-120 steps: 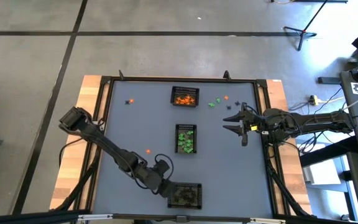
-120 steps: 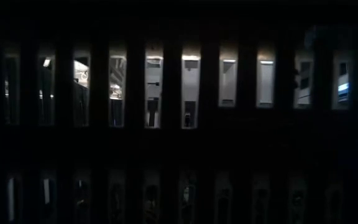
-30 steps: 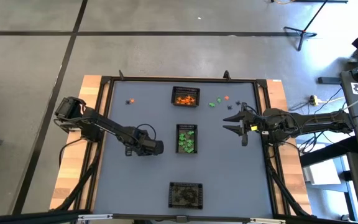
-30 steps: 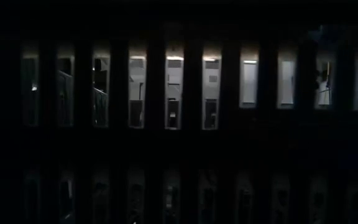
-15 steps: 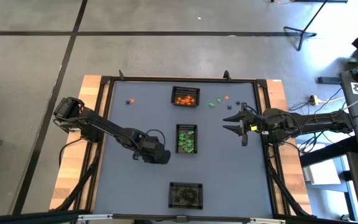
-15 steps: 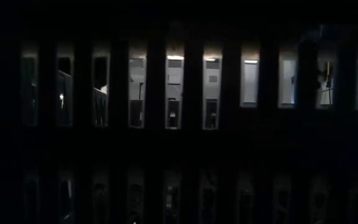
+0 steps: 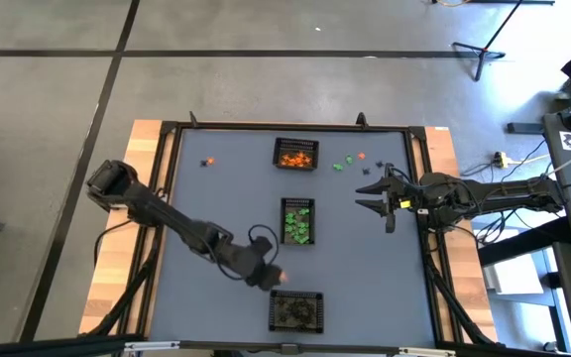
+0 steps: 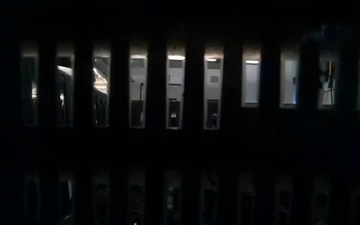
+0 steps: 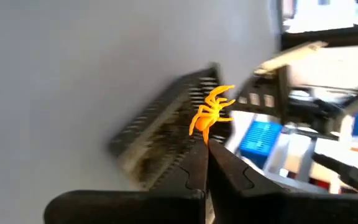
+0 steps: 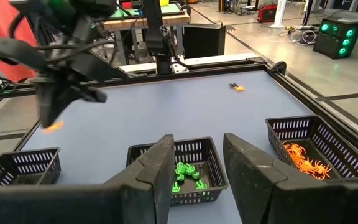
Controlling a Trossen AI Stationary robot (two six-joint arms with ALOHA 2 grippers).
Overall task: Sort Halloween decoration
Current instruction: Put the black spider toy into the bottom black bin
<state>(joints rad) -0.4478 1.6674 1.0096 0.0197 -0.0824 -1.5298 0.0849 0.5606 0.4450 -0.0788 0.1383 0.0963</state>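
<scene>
My left gripper (image 7: 272, 279) is shut on a tiny orange spider (image 9: 211, 114), just to the far side of the near black mesh basket (image 7: 295, 309), which holds dark trinkets. A basket of green trinkets (image 7: 297, 220) stands mid-table, and a basket of orange ones (image 7: 295, 155) at the far side. Loose trinkets lie on the table at the far left (image 7: 206, 162) and the far right (image 7: 345, 163). My right gripper (image 7: 377, 199) hovers open at the right, touching nothing. My left gripper pinches the orange spider by its rear end (image 9: 201, 129) between the two fingertips (image 9: 199, 149). The rest of the spider sticks out beyond the tips. The fingers slant down toward the near basket. The spider (image 10: 53, 126) hangs clear of the table.
A raised black frame (image 7: 419, 159) borders the grey table top. Bare table lies between the baskets and to the near left and near right. The low view shows only dark upright bars with the room behind them.
My left gripper, having shut on the orange spider, has moved from beside the green basket toward the table's near edge and a little right, up to the near black basket. The right arm has kept still.
</scene>
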